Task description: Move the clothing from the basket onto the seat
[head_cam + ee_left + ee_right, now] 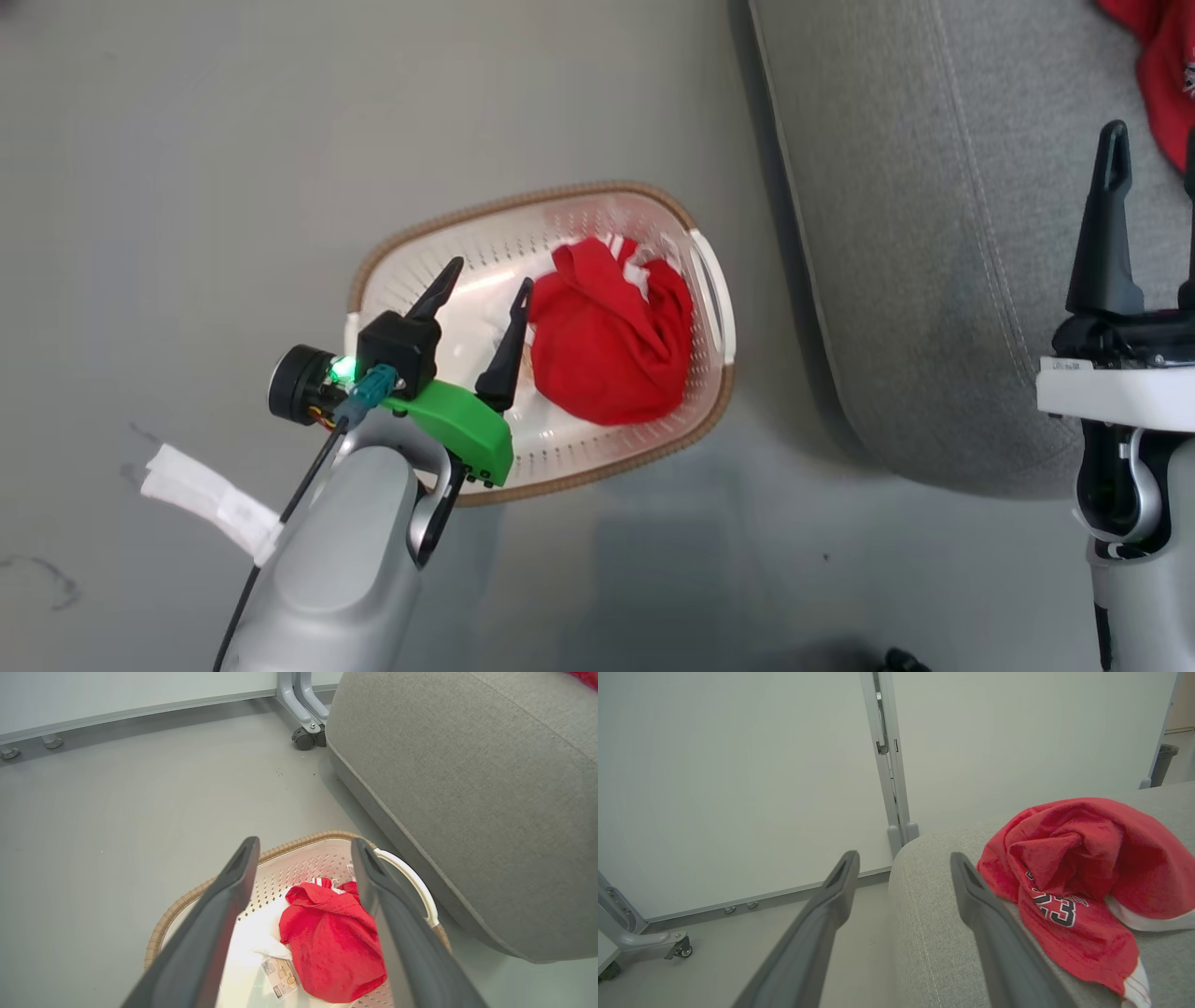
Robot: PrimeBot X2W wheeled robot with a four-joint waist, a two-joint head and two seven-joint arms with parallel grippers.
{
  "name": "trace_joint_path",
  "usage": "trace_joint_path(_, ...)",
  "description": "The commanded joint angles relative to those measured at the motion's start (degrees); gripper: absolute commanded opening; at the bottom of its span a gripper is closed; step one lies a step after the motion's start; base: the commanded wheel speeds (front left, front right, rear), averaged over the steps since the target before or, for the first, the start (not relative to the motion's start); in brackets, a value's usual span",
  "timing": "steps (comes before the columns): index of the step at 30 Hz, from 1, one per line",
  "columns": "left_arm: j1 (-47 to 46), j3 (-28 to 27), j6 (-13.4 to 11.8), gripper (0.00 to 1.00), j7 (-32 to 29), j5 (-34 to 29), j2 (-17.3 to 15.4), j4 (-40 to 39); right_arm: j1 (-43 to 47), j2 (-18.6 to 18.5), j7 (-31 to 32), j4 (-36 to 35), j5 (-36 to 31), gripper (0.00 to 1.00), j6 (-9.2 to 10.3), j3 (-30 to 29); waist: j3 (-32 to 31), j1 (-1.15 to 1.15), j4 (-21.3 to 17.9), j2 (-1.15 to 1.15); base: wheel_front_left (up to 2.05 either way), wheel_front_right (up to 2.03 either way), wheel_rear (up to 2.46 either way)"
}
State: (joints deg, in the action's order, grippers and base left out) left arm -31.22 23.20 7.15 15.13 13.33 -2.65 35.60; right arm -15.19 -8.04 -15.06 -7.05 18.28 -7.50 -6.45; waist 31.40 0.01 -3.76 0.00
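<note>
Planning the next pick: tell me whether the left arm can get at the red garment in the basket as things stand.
Probably yes. The left gripper hangs open over the basket, aimed at the red garment just ahead of it. Nothing covers the garment, and the basket's top is open.

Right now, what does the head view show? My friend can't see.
A crumpled red garment lies in the cream basket on the floor, the open left gripper poised beside it. To the right, the open right gripper is over the grey seat.
</note>
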Motion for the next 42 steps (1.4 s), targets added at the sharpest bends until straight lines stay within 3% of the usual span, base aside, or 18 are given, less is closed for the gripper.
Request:
trace_joint_path(1,-2.4,0.7,0.4,1.0,0.0,0.7,-0.4,3.0,-1.5,0.4,-0.2,-0.5,0.4,1.0,0.02,0.4,10.6,-0.01,-6.5,0.0,0.0,0.0,0.0)
trace_joint_path(12,-13.4,6.8,0.4,1.0,0.0,3.3,-0.7,23.5,-3.2,2.7,-0.2,-0.8,1.4,1.0,0.02,3.8,16.9,-0.01,-10.9,0.0,0.0,0.0,0.0)
trace_joint_path(19,-19.4,7.3,0.3,1.0,-0.7,6.4,-1.0,34.5,-3.7,3.5,-0.2,-0.9,1.7,1.0,0.02,5.0,19.6,-0.01,-12.3,0.0,0.0,0.0,0.0)
trace_joint_path(24,-22.3,7.1,-0.7,1.0,-3.0,7.0,-1.1,36.9,-4.2,3.9,-0.2,-1.0,1.8,1.0,0.02,5.6,21.6,-0.01,-12.9,0.0,0.0,0.0,0.0)
trace_joint_path(34,-25.1,6.5,-6.3,1.0,-9.4,7.9,-2.9,38.1,-4.9,4.5,-0.2,-0.6,2.2,1.0,0.02,6.5,23.7,-0.01,-14.2,0.0,0.0,0.0,0.0)
trace_joint_path(42,-26.2,4.5,-3.2,1.0,-11.8,11.3,-2.9,38.2,-5.5,4.8,-0.2,-0.8,2.4,1.0,0.02,7.8,26.0,-0.01,-15.1,0.0,0.0,0.0,0.0)
